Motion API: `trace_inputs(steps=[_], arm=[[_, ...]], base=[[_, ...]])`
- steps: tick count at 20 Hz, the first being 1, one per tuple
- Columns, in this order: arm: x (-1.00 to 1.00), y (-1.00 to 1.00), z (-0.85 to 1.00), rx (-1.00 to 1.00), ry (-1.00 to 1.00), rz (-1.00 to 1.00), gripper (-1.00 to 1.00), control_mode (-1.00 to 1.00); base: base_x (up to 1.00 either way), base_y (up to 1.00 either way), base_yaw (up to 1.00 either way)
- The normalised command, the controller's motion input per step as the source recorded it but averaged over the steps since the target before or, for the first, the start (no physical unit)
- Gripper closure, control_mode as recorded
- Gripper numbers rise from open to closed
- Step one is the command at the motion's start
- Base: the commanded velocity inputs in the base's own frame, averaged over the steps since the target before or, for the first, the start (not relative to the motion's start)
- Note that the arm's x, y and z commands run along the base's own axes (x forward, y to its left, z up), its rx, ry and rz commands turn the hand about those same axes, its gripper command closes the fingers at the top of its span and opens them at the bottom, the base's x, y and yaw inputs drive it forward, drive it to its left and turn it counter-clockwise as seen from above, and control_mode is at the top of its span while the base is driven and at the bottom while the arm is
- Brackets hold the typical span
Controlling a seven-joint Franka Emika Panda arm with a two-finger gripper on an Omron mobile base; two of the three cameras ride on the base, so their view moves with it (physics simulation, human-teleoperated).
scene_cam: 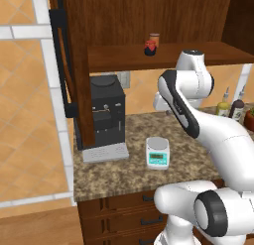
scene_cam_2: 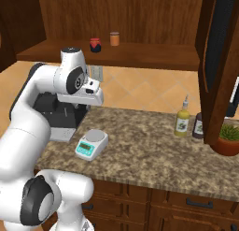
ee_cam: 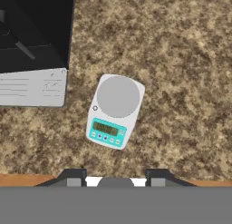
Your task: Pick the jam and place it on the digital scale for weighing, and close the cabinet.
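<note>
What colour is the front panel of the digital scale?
Teal-green, below a white body with a grey round plate; the digital scale shows best in the hand view.

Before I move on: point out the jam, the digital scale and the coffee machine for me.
jam (scene_cam: 150,48): left base view, on its dark body, on the cabinet shelf.
digital scale (ee_cam: 118,96): hand view, on its round weighing plate.
coffee machine (scene_cam: 106,112): left base view, on its black front.

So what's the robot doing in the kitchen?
It's meant to weigh the jam, but the little jar sits on the cabinet shelf next to a taller jar. The arm's tool hangs over the counter above the digital scale, holding nothing. The cabinet doors are open.
</note>
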Motion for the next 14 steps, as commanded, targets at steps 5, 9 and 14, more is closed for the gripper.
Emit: trace_inputs(steps=[5,9,14], arm=[[-0.23,0.04,0.0,0.0,-0.03,0.01,-1.0,-1.0],[-0.38,0.22,0.14,0.0,-0.26,0.0,-1.0,-1.0],[-0.68,0.08,0.54,0.0,-0.57,0.0,-1.0,-1.0]], base=[[0.0,0.0,0.0],[0.0,0.0,0.0],[0.0,0.0,0.0]])
